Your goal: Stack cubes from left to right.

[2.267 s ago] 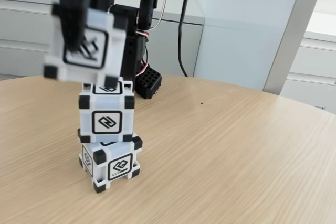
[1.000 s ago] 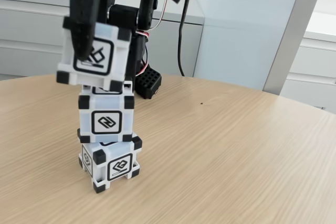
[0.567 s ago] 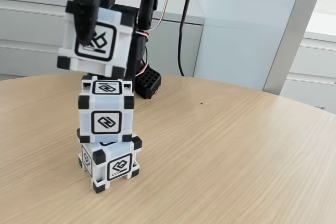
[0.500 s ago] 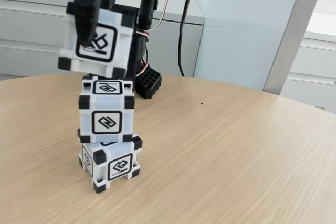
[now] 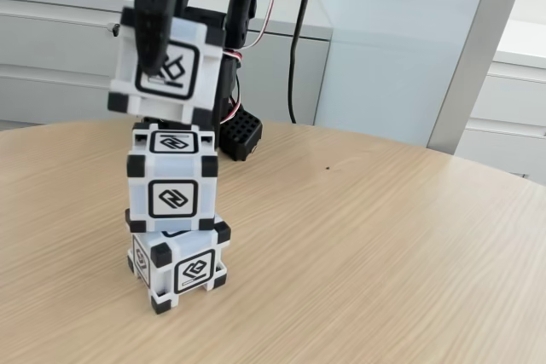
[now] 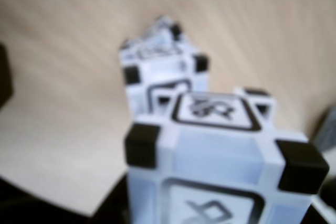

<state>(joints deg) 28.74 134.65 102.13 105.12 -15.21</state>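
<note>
Table (image 5: pixel 384 245): light wood with a curved far edge running from 9 o'clock up to 3 o'clock in the fixed view; the whole stretch from the stack out to 3 o'clock and down to 6 o'clock is bare board, with one tiny dark speck (image 5: pixel 328 168) near the middle.
Background: grey cabinets (image 5: pixel 51 57) behind the far edge at 10 o'clock and a slanted metal post (image 5: pixel 478 53) at 2 o'clock, both off the table.
Arm (image 5: pixel 213 6): black, rising at 12 o'clock behind the stack; a cable (image 5: pixel 294 57) hangs from it, and its base (image 5: pixel 239 134) sits on the table just behind the stack.
Stack: two cubes at 8 o'clock in the fixed view, close to the left side of the table. The bottom cube (image 5: pixel 177 263) rests on the wood, turned a little so a corner faces the camera. The middle cube (image 5: pixel 172 181) sits squarely on it, touching.
Held cube (image 5: pixel 167 69): above the middle cube, tilted, shifted slightly toward 9 o'clock; whether its lower edge touches the middle cube's top, I cannot tell. In the wrist view it (image 6: pixel 220 166) is large and blurred at 5 o'clock, with the stack beyond it at 12 o'clock.
Gripper (image 5: pixel 158 36): jaws pinching the held cube; one black finger (image 5: pixel 155 31) runs down across its front face.
</note>
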